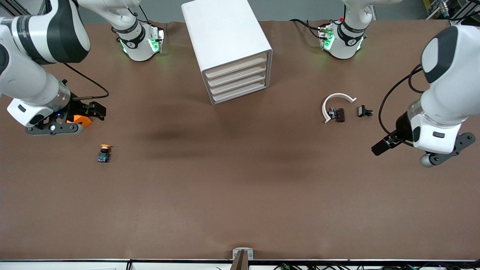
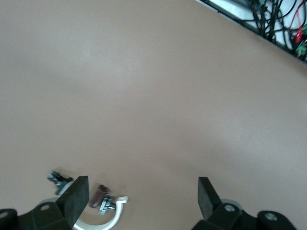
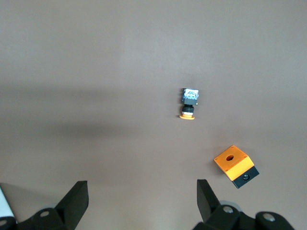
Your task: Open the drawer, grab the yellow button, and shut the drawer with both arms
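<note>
Centrally, toward the arms' bases, the white cabinet (image 1: 227, 47) stands on the brown bench (image 1: 240, 195), its four pale beige drawer fronts all pushed in flush; the drawer (image 1: 237, 69) of the task cannot be told apart from its three neighbours. Meanwhile the button (image 1: 104, 153) already lies out on the bench toward the right arm's end, on its side, with its yellow-orange cap pointing toward the bases and its bluish base toward the front camera. Just farther from that camera than the button sits the orange block (image 1: 82, 120) with a hole in its top, partly hidden under the right arm's hand. The right gripper (image 3: 143, 201) hangs over the bench beside that block, its fingers (image 3: 76, 199) spread wide apart and holding nothing. Toward the left arm's end lie a white arc (image 1: 335, 105) with a small black part (image 1: 337, 114) touching it, and another small black part (image 1: 364, 111) just beside them. The left gripper (image 2: 143, 199) hangs over bare bench near these parts, its fingers (image 2: 76, 194) likewise wide apart and empty.
</note>
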`<action>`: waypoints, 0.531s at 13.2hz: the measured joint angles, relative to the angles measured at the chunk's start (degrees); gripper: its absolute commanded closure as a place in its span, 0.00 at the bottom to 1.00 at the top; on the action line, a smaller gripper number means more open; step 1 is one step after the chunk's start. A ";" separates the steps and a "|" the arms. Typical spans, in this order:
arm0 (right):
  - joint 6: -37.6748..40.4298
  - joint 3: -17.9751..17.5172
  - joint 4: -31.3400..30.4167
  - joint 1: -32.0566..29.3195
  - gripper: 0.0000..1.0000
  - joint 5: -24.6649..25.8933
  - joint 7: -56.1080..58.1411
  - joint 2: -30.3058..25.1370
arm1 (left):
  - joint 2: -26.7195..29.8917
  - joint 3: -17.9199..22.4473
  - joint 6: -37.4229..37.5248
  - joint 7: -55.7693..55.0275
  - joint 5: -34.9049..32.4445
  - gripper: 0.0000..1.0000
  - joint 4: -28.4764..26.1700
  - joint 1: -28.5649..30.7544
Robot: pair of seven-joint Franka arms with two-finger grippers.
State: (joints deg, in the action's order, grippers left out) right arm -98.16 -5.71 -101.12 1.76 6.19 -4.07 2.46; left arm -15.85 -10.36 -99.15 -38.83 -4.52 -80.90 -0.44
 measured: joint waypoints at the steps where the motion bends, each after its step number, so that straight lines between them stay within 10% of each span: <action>1: 0.14 0.00 1.24 0.24 0.00 0.00 -0.11 0.00 | 0.19 0.01 1.12 1.94 0.00 0.00 0.78 0.79; 7: 0.18 0.14 7.45 0.19 0.00 0.00 -0.11 0.01 | 7.03 1.58 7.29 16.41 -0.06 0.00 2.28 3.55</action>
State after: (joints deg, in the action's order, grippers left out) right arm -97.98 -5.57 -93.67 1.95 6.19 -4.18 2.47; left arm -8.82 -8.77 -91.86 -22.42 -4.58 -78.62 3.11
